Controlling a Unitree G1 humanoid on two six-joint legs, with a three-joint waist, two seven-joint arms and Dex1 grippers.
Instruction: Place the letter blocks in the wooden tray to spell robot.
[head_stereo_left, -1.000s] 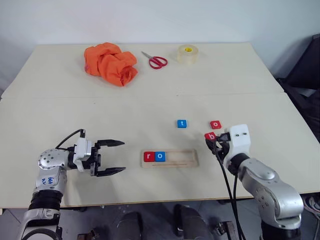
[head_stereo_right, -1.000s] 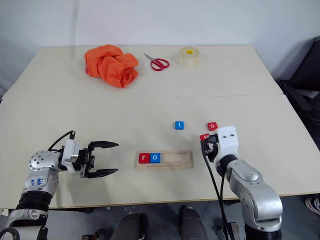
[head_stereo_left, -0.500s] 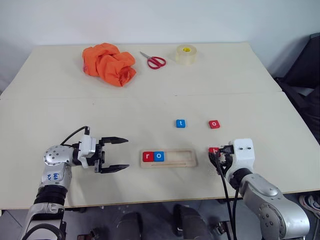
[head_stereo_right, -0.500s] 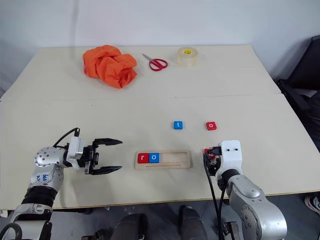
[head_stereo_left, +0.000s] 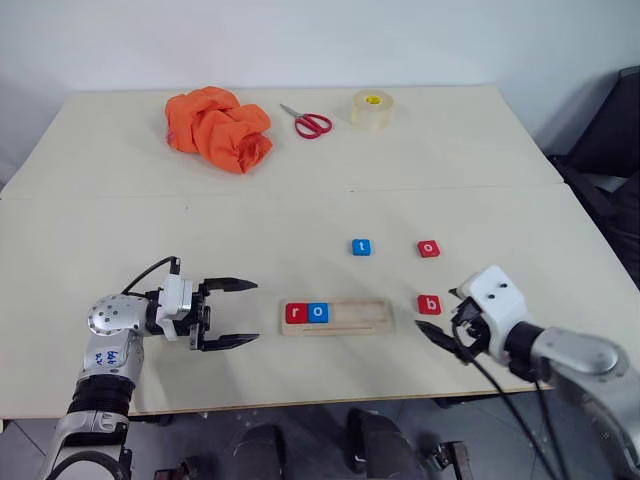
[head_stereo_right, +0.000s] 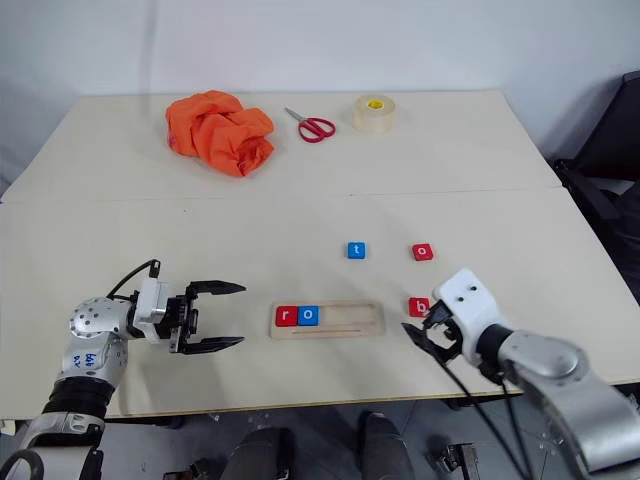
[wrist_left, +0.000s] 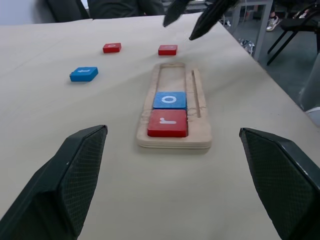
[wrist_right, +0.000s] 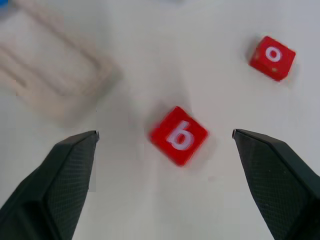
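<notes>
- The left gripper (head_stereo_left: 236, 313) is held level over the table (head_stereo_left: 300, 200) at 9 o'clock from the tray (head_stereo_left: 338, 316); its fingers are spread apart and nothing is held.
- In the tray's left end, a red r (head_stereo_left: 297, 313) and a blue o (head_stereo_left: 318, 312) are seated side by side, touching.
- A blue t (head_stereo_left: 362, 247) lies at 1 o'clock from the tray.
- A red b (head_stereo_left: 429, 305) lies just beside the tray's right end; a red o (head_stereo_left: 429, 249) is at 12 o'clock from it.
- The right gripper (head_stereo_left: 447, 337) is seen at 5 o'clock from the b, fingers wide apart, empty.
</notes>
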